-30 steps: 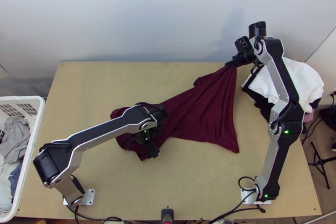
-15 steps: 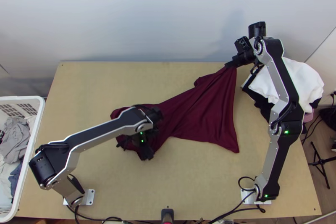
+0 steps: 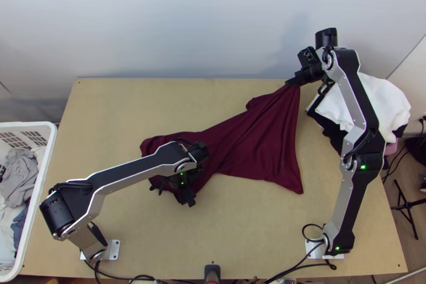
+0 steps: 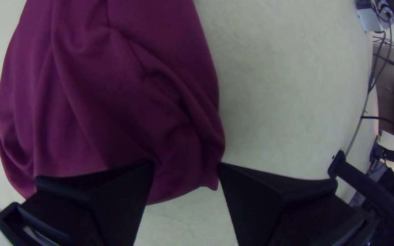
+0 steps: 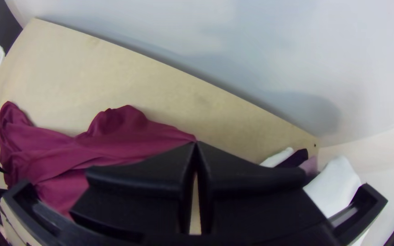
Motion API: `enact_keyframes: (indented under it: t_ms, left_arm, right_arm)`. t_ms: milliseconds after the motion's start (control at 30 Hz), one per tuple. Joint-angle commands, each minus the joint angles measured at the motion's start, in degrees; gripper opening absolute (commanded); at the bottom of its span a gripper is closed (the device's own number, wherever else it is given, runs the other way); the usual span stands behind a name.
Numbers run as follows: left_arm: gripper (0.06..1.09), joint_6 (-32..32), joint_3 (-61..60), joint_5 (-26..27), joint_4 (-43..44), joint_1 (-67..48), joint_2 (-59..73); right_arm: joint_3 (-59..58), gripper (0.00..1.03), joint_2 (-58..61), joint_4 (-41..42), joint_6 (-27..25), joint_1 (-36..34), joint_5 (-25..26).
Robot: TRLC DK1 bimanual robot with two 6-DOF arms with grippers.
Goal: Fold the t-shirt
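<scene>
Clamping the dark-red t-shirt (image 3: pixel 261 145) by a gathered far-right part between the right gripper's (image 3: pixel 289 82) fingers (image 5: pixel 137 182). Keeping the left gripper's (image 3: pixel 187 200) fingers (image 4: pixel 274 196) well apart, with cloth showing between. Lying rumpled on the surface (image 3: pixel 138 103), pointing lengthwise from near left to far right.

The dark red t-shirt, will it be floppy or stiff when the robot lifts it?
Probably floppy: soft creases run from the right gripper across the t-shirt. Its cloth looks thin, so it's likely light and may droop.
</scene>
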Motion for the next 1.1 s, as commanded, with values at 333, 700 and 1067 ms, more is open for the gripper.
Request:
enact_keyframes:
  t_ms: [333,700,1067]
  left_arm:
    - [0.65,0.6,2.1,2.3,-1.1,3.0,-0.4]
    - [0.78,1.3,2.4,3.3,-2.0,2.4,-0.2]
    - [0.66,1.6,0.3,2.4,0.7,2.3,0.1]
  right_arm:
    - [-0.3,0.03,0.0,0.0,-0.4,0.6,0.0]
    - [-0.4,0.03,0.0,0.0,-0.5,1.1,0.0]
    - [-0.2,0.03,-0.1,0.0,-0.6,1.6,0.1]
